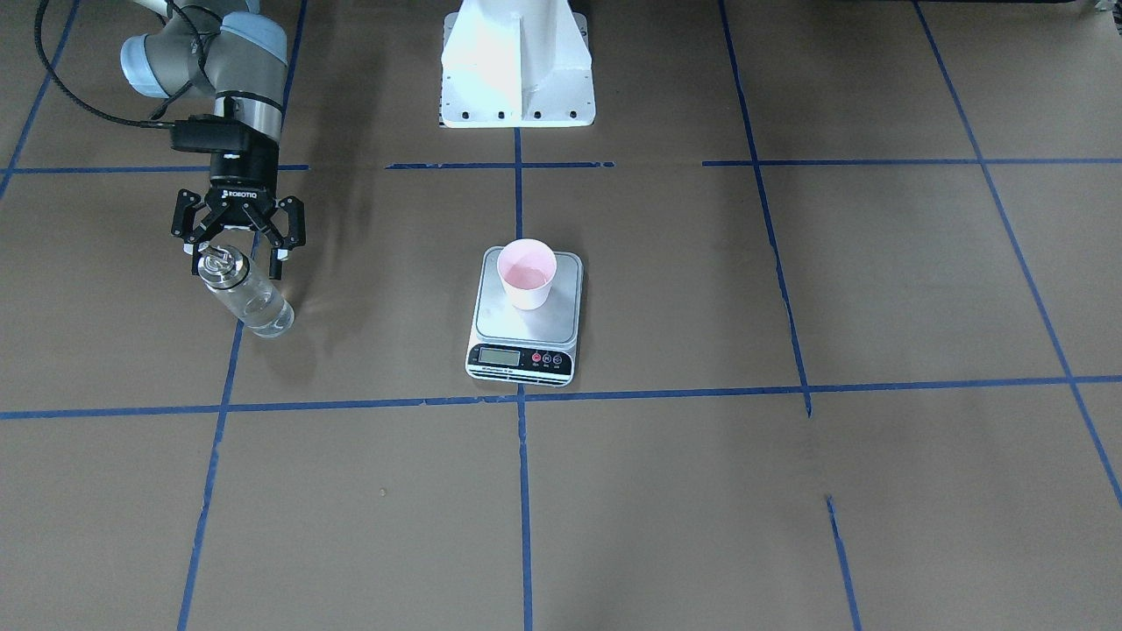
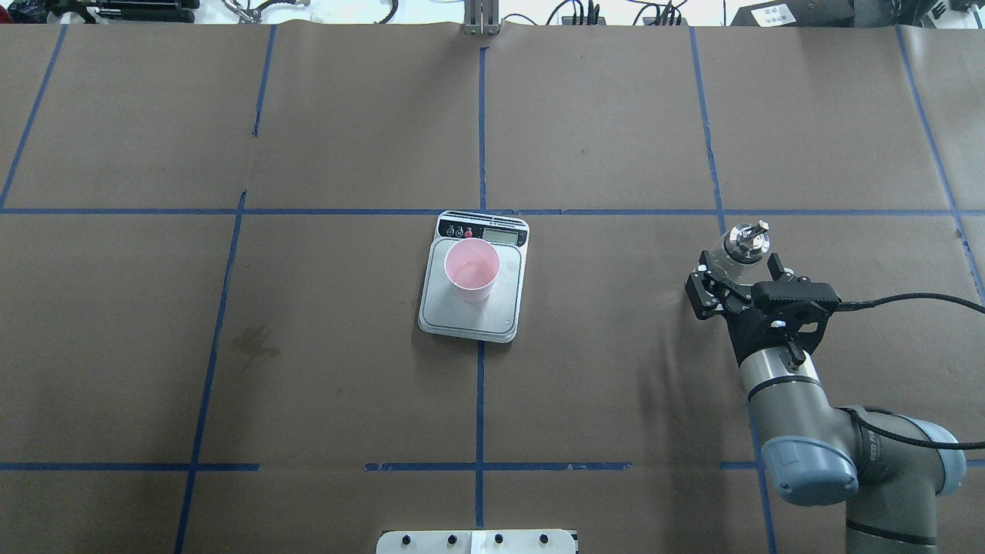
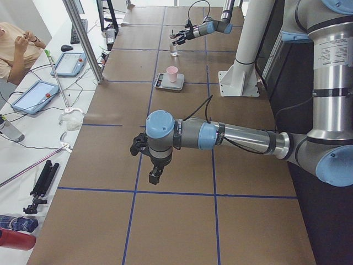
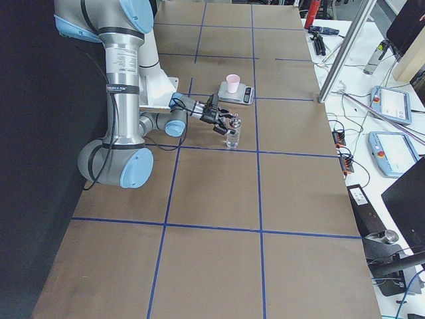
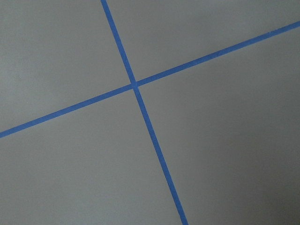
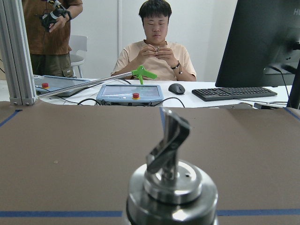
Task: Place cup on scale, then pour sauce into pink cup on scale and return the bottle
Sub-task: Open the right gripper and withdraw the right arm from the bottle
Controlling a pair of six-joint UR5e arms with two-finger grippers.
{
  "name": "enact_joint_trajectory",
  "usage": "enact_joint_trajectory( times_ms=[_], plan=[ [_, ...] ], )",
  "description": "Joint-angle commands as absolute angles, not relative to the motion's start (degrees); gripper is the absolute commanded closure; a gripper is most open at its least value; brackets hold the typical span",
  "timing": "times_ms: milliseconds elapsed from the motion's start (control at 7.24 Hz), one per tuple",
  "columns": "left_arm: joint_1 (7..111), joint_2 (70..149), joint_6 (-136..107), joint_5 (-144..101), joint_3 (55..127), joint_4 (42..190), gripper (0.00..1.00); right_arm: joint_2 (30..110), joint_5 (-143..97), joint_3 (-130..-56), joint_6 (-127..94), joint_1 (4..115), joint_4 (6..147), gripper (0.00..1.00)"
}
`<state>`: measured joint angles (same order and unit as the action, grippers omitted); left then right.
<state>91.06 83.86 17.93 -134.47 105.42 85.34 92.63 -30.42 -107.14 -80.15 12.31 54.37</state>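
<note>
- Right claw [image 1: 235, 254], upper left in the front view: spread wide, holding nothing.
- Bottle [image 1: 254, 302]: upright on the tabletop [image 1: 701, 491], cap just before the fingertips.

Overhead and front cameras opposed, sharing scale [image 1: 507, 322], side cameras lengthwise, wrists close
</note>
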Motion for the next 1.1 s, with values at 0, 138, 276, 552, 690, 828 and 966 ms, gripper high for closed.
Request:
enact_joint_trajectory(
  times_ms=[0,138,276,552,690,828,966],
  plan=[
    [91.1,83.8,17.9,-134.5,105.5,85.3,0.00,97.4,-27.7,-107.1,-80.8,9.2,47.4,0.00],
    [91.1,83.8,17.9,-134.5,105.5,85.3,0.00,98.3,-26.1,-107.0,-80.9,7.8,47.0,0.00],
    [91.1,83.8,17.9,-134.5,105.5,85.3,0.00,99.0,-25.1,-106.8,-81.2,6.7,47.0,0.00],
    [91.1,83.7,18.0,-134.5,105.4,85.3,0.00,101.4,-26.4,-107.0,-80.6,6.6,45.4,0.00],
    [91.1,83.6,17.9,-134.5,105.5,85.3,0.00,102.7,-28.5,-107.5,-77.6,6.8,45.4,0.00],
    [91.1,83.4,17.9,-134.5,105.5,85.3,0.00,103.1,-30.0,-107.4,-75.5,8.1,44.7,0.00],
    [91.1,83.4,17.9,-134.5,105.5,85.3,0.00,103.1,-34.9,-107.3,-71.9,12.4,44.5,0.00]
  ],
)
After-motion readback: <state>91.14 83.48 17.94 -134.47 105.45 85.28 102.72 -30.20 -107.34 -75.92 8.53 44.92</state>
